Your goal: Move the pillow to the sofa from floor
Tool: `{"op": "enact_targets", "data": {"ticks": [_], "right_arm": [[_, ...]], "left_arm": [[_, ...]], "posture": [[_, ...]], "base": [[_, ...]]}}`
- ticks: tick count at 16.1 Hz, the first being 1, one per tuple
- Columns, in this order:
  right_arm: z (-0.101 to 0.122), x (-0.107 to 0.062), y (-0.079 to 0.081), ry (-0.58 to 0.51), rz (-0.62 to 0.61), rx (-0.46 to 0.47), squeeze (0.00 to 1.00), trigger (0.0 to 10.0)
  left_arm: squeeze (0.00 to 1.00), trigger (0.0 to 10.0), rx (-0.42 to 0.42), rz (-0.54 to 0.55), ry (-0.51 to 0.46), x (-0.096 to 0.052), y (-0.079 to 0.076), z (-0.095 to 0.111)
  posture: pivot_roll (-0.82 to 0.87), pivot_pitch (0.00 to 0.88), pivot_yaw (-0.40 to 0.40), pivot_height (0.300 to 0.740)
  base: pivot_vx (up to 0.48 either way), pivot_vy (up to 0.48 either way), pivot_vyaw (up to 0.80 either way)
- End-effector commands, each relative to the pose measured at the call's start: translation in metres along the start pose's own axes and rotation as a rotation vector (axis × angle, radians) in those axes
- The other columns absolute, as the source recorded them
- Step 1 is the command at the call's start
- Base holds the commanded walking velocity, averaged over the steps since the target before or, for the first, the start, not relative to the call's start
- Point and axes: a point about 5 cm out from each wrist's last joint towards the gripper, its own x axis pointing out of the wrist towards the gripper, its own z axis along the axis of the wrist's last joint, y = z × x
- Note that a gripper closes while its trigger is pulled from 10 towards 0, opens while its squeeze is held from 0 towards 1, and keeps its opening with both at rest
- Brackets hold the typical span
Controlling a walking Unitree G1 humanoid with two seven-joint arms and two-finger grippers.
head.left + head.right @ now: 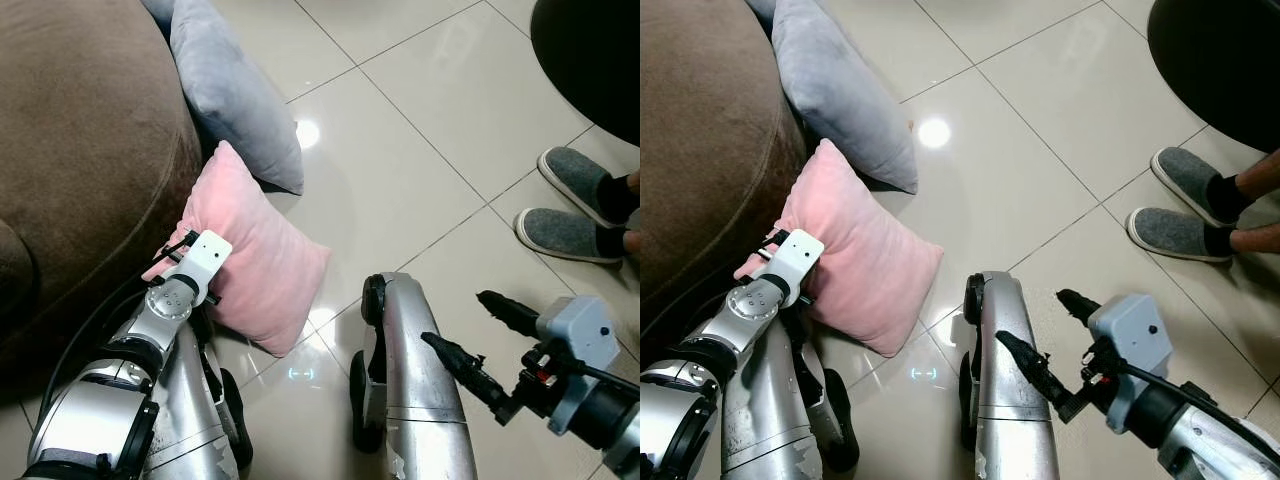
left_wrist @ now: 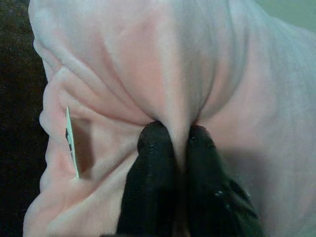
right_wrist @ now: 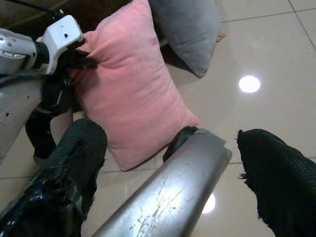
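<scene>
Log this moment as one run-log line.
left gripper: shut on pink pillow | pillow: on floor against sofa | right gripper: open, idle

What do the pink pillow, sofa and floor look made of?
Pink pillow: soft plush, probably velvet-like fabric; it bunches into folds where the left hand pinches it.
Sofa: brown matte, suede-like upholstery, exact fabric unclear.
Floor: glossy pale tiles, likely ceramic; grout lines and a lamp reflection show.

The room is bright and the pictures are sharp. A lamp overhead makes a white glare spot on the shiny floor [image 1: 400, 120]. The sofa [image 1: 80, 170] side is dark. Up close, the pillow [image 2: 163, 64] looks soft and blurry.
</scene>
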Motion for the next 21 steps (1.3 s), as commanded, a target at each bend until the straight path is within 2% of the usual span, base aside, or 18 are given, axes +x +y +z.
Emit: {"op": "enact_targets", "data": {"ticks": [1, 4, 6, 8, 9, 10, 12, 13, 14, 15, 16, 17, 18, 19, 20, 21], "right_arm": [[-0.004, -0.002, -0.001, 0.025, -0.012, 0.012, 0.00, 10.0], [-0.008, -0.001, -0.004, 0.041, -0.051, -0.005, 0.00, 10.0], [-0.011, 0.000, -0.007, 0.036, -0.073, 0.066, 0.00, 10.0], [-0.011, 0.004, -0.003, 0.026, -0.051, 0.069, 0.00, 10.0], [-0.011, 0.007, -0.005, 0.002, -0.091, 0.043, 0.00, 10.0], [-0.019, 0.012, -0.008, 0.043, -0.111, 0.074, 0.00, 10.0], [-0.021, 0.020, -0.011, 0.008, -0.129, 0.031, 0.00, 10.0], [-0.021, 0.021, -0.008, 0.004, -0.118, 0.035, 0.00, 10.0], [-0.022, 0.029, -0.003, -0.009, -0.098, 0.049, 0.00, 10.0], [-0.022, 0.030, -0.002, -0.012, -0.093, 0.052, 0.00, 10.0], [-0.022, 0.037, 0.000, -0.024, -0.090, 0.068, 0.00, 10.0], [-0.022, 0.045, 0.002, -0.045, -0.093, 0.073, 0.00, 10.0], [-0.022, 0.051, 0.002, -0.061, -0.087, 0.129, 0.00, 10.0], [-0.020, 0.053, 0.001, -0.072, -0.093, 0.142, 0.00, 10.0], [-0.016, 0.060, -0.007, -0.105, -0.157, 0.111, 0.00, 10.0], [-0.015, 0.061, -0.010, -0.113, -0.176, 0.103, 0.00, 10.0]], "left_arm": [[0.00, 0.0, -0.011, -0.039, 0.052, -0.004, -0.009, -0.014], [0.00, 0.0, -0.023, -0.045, 0.033, -0.002, -0.010, -0.010], [0.00, 0.0, -0.041, -0.059, 0.002, -0.002, -0.012, -0.006], [0.00, 0.0, -0.043, -0.072, -0.011, -0.002, -0.015, -0.005], [0.00, 0.0, -0.048, -0.080, -0.021, -0.002, -0.017, -0.004], [0.00, 0.0, -0.071, -0.087, -0.051, -0.001, -0.021, 0.001], [0.00, 0.0, -0.107, -0.111, -0.133, 0.000, -0.027, 0.013], [0.00, 0.0, -0.126, -0.126, -0.198, -0.001, -0.028, 0.021], [0.00, 0.0, -0.176, -0.163, -0.343, -0.007, -0.029, 0.039], [0.00, 0.0, -0.185, -0.170, -0.373, -0.009, -0.029, 0.043], [0.00, 0.0, -0.237, -0.164, -0.477, -0.019, -0.025, 0.060], [0.00, 0.0, -0.291, -0.169, -0.620, -0.043, -0.022, 0.085], [0.00, 0.0, -0.302, -0.168, -0.678, -0.055, -0.023, 0.095], [0.00, 0.0, -0.310, -0.162, -0.707, -0.063, -0.023, 0.100], [0.00, 0.0, -0.336, -0.125, -0.768, -0.081, -0.021, 0.113], [0.00, 0.0, -0.341, -0.113, -0.781, -0.084, -0.019, 0.117]], "posture": [[-0.16, 0.353, -0.062, 0.451], [-0.16, 0.334, -0.057, 0.451], [-0.16, 0.324, -0.055, 0.451], [-0.15, 0.312, -0.051, 0.451], [-0.15, 0.304, -0.047, 0.451], [-0.14, 0.279, -0.038, 0.451], [-0.11, 0.240, -0.022, 0.451], [-0.11, 0.240, -0.022, 0.451], [-0.09, 0.186, -0.010, 0.451], [-0.09, 0.186, -0.010, 0.451], [-0.06, 0.130, -0.005, 0.451], [-0.05, 0.106, -0.005, 0.451], [-0.04, 0.092, -0.005, 0.451], [-0.04, 0.080, -0.003, 0.451], [-0.03, 0.052, -0.006, 0.451], [-0.03, 0.048, -0.006, 0.451]], "base": [[0.000, 0.000, 0.00], [0.000, 0.000, 0.00], [0.000, 0.000, 0.00], [0.000, 0.000, 0.00], [0.000, 0.000, 0.00], [0.000, 0.000, 0.00], [0.000, 0.000, 0.00], [0.000, 0.000, 0.00], [0.000, 0.000, 0.00], [0.000, 0.000, 0.00], [0.000, 0.000, 0.00], [0.000, 0.000, 0.00], [0.000, 0.000, 0.00], [0.000, 0.000, 0.00], [0.000, 0.000, 0.00], [0.000, 0.000, 0.00]]}}
